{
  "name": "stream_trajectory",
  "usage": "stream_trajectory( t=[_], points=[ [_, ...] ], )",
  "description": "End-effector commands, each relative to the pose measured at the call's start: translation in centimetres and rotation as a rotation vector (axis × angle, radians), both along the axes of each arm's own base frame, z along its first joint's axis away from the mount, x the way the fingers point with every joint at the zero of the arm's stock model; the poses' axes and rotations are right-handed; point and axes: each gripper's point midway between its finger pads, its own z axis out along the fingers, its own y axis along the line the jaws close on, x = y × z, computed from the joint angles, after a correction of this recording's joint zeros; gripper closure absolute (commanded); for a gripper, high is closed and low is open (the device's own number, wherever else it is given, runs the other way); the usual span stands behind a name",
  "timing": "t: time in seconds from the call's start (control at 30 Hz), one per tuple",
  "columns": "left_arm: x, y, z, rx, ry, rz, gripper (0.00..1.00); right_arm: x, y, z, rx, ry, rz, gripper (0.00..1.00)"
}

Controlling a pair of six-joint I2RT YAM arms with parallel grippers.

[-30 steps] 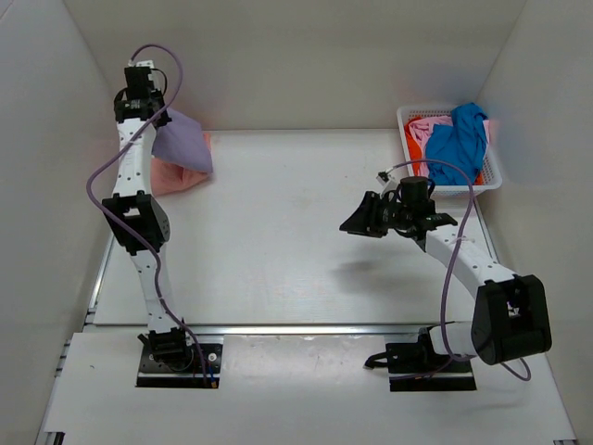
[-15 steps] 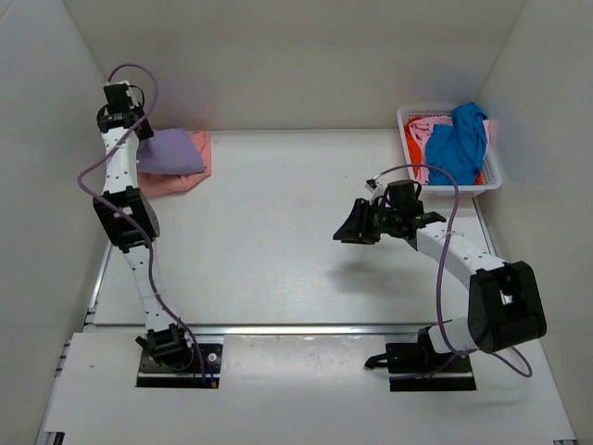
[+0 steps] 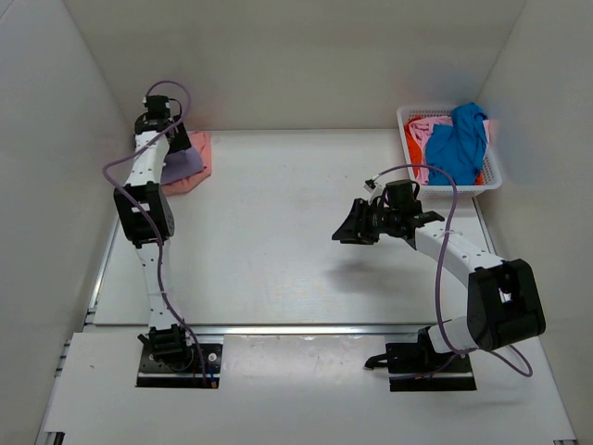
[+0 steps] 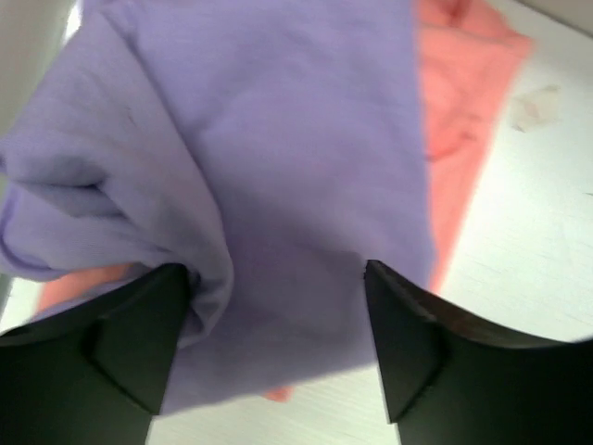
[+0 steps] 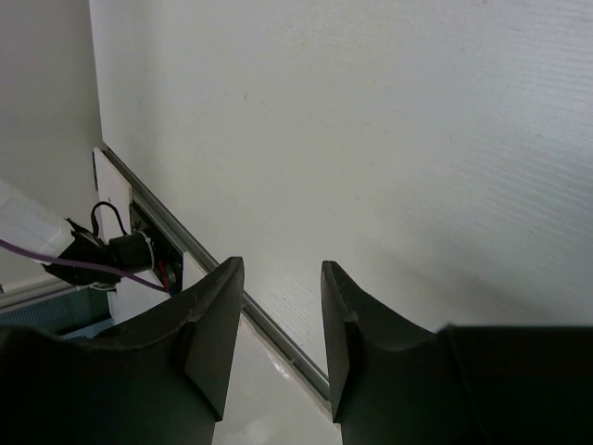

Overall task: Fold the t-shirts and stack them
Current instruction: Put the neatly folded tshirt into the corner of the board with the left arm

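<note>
A folded lavender-purple t-shirt [image 3: 183, 165] [image 4: 278, 139] lies on a salmon-pink t-shirt [image 3: 200, 150] [image 4: 463, 93] at the table's far left. My left gripper [image 3: 178, 141] [image 4: 276, 320] hovers right over the lavender one, jaws wide open, cloth showing between the fingers [image 4: 120, 352] without being pinched. A bright blue t-shirt [image 3: 459, 139] lies heaped with orange-red [image 3: 422, 125] and pink cloth in the basket. My right gripper [image 3: 357, 227] [image 5: 281, 320] hangs open above bare table at mid-right, nothing between its fingers.
The white lattice basket [image 3: 494, 174] stands at the far right corner. White walls close in on three sides. A metal rail [image 5: 269, 324] [image 3: 278, 329] runs along the table's near edge by the arm bases.
The left gripper has opened and let go of the lavender shirt, which now rests on the salmon one; the left arm came down. The right arm barely moved.
</note>
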Motion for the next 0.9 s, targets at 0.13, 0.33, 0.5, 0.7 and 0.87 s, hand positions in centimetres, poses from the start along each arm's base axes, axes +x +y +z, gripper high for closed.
stream_trajectory(
  t=[0.13, 0.33, 0.5, 0.7, 0.87],
  points=[
    [-1.1, 0.2, 7.9, 0.085, -0.143, 0.135, 0.01, 0.3, 0.0, 1.1, 0.026, -0.048, 0.000, 0.63],
    [-3.3, 0.8, 11.2, 0.083, -0.262, 0.194, 0.01, 0.3, 0.2, 1.0, 0.032, -0.053, 0.004, 0.64],
    [-2.6, -3.3, 12.9, 0.015, -0.316, 0.070, 0.12, 0.2, 0.4, 0.8, 0.046, -0.042, 0.008, 0.64],
    [1.0, -8.6, 10.0, 0.027, -0.211, -0.038, 0.39, 0.0, 0.4, 1.5, 0.049, -0.060, 0.006, 0.64],
    [1.5, -9.1, 5.7, 0.053, -0.132, -0.020, 0.34, -0.3, -0.4, 1.1, 0.057, -0.050, -0.014, 0.64]
  ],
)
